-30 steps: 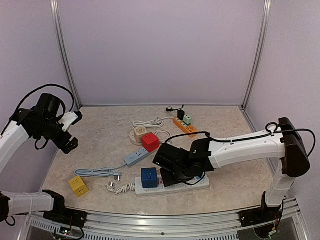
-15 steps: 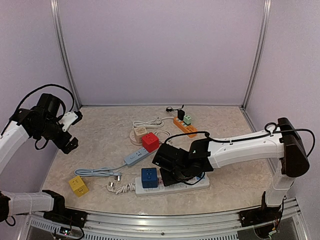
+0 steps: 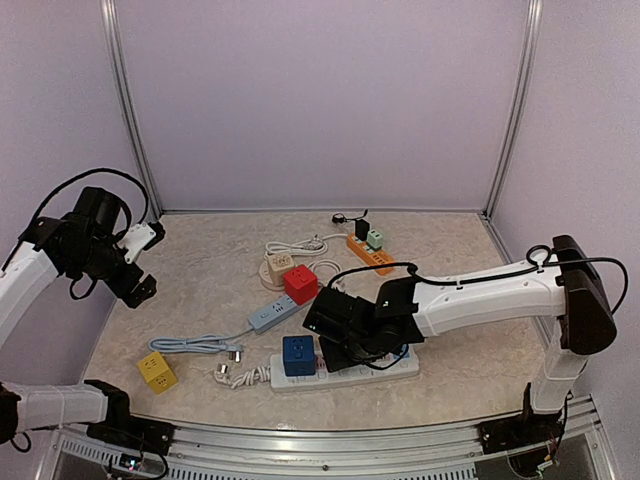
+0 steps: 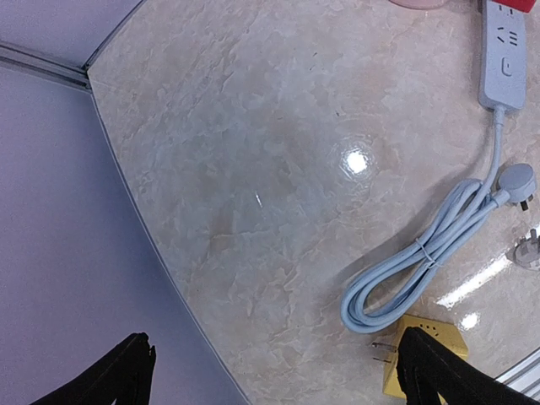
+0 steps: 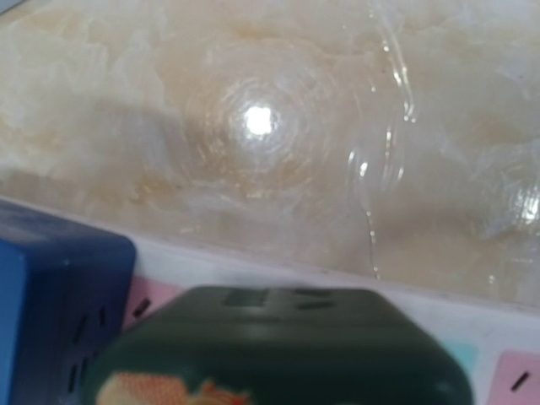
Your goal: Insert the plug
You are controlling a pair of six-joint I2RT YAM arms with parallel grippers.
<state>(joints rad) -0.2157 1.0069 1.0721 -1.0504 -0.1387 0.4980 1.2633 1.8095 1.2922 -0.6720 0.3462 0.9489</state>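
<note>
Hold the dark green plug (image 5: 278, 346), over the white power strip (image 5: 498, 337) just beside the blue cube (image 5: 51, 312), level and press straight down; right pincer (image 3: 338, 338) closure cannot be told, left pincer (image 4: 278, 375) spread, empty.

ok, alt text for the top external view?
The right hand, arm stretched across the table, sits low over a white power strip beside the blue cube adapter on it. The left hand is raised at the table's left edge. A red cube adapter, yellow cube adapter, grey strip and orange strip lie around.
</note>
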